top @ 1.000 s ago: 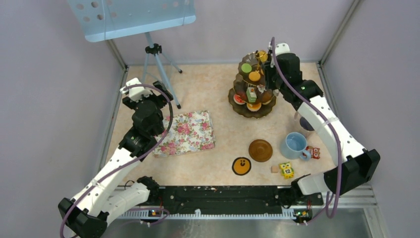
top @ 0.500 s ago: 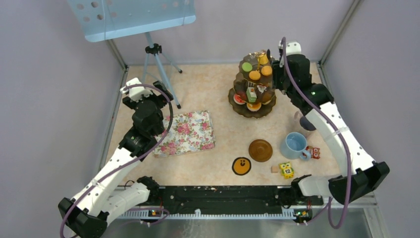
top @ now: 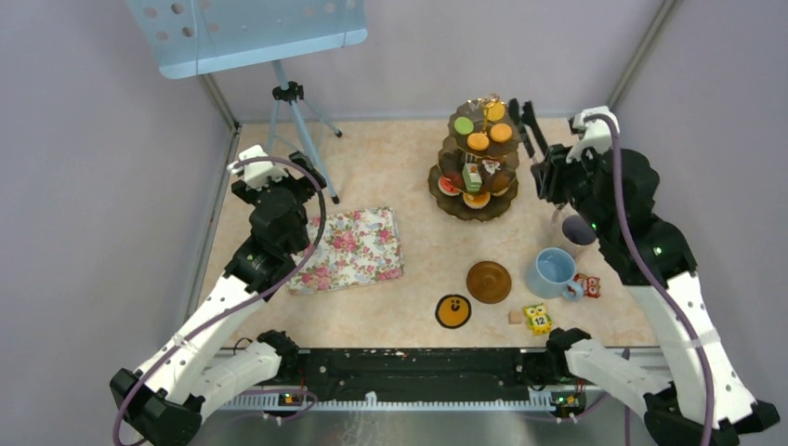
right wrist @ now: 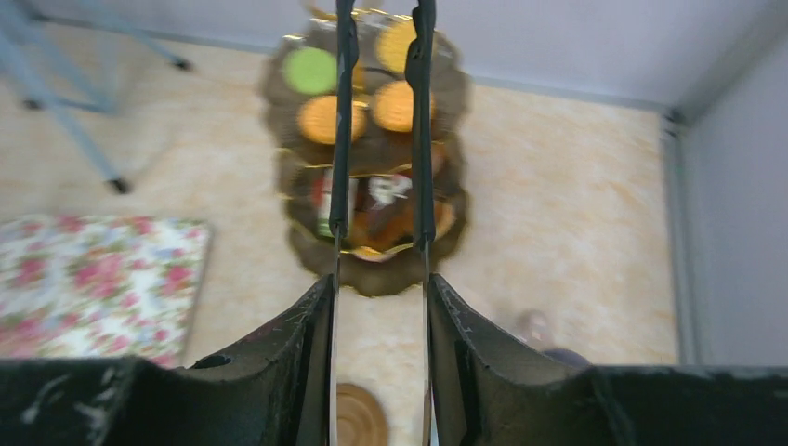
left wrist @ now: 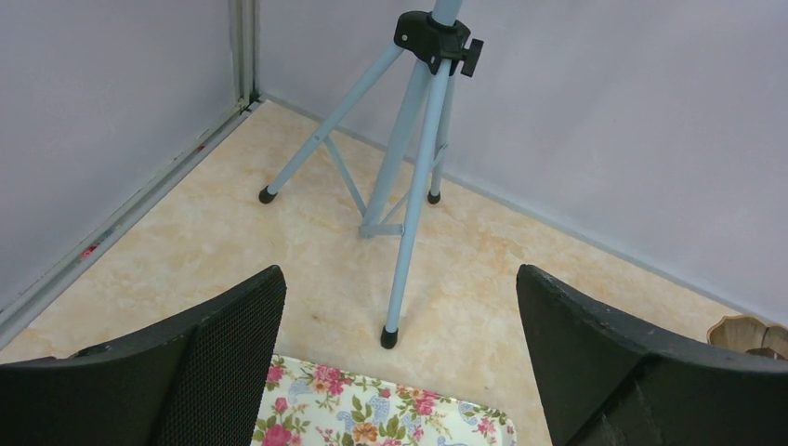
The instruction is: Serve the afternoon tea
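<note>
Pose: right hand [top: 526, 115] raised beside stand [top: 465, 212], narrowly parted, holding tongs; left hand [left wrist: 400, 279] spread wide, empty.

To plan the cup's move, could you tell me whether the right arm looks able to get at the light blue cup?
Probably yes: the cup stands uncovered on that arm's side, though the right claw is part open, holding tongs.

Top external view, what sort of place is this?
Probably a robot test cell staged for tea: plain walls box in a small table, a left arm and right arm are bolted at its near edge, and a tiered stand holds toy pastries.
</note>
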### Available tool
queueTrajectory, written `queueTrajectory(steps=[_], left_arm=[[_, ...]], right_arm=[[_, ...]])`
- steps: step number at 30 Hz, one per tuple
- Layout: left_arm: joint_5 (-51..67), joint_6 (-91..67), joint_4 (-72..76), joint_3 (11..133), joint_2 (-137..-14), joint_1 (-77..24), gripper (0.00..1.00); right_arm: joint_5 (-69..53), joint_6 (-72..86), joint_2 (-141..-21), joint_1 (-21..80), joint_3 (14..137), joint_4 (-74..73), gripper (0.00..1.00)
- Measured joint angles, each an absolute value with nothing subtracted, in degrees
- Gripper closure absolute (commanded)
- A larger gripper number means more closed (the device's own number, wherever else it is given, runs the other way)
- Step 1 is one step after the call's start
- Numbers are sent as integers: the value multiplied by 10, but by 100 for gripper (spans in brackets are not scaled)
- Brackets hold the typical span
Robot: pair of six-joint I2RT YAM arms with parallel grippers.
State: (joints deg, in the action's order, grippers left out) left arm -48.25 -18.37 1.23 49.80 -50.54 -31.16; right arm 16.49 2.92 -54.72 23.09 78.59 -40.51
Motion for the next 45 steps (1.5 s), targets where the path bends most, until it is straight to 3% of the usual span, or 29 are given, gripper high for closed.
queueTrajectory(steps=[5,8,12,18,28,35,41,45], left_arm=[[-483,-183,12,498,-512,-312,1],[-484,-183,12,498,-514,-312,1],[-488,-183,12,498,-514,-312,1],[-489,-183,12,498,-514,-312,1],[-489,-183,12,498,-514,-312,1],[-488,-183,12,498,-514,-312,1],[-488,-183,12,498,-514,-312,1],[-488,-183,12,498,-514,-312,1]], right_arm=[[-32,55,-490,251,722,-314,64],[-78,80,-514,331,661,-235,63],[-52,84,-625,476,623,-181,62],[26,63,-801,579,588,-110,61],[91,25,-962,624,561,29,56],[122,28,-1005,655,547,91,48],[133,42,-1024,656,547,92,26],[148,61,-1008,656,548,54,22]])
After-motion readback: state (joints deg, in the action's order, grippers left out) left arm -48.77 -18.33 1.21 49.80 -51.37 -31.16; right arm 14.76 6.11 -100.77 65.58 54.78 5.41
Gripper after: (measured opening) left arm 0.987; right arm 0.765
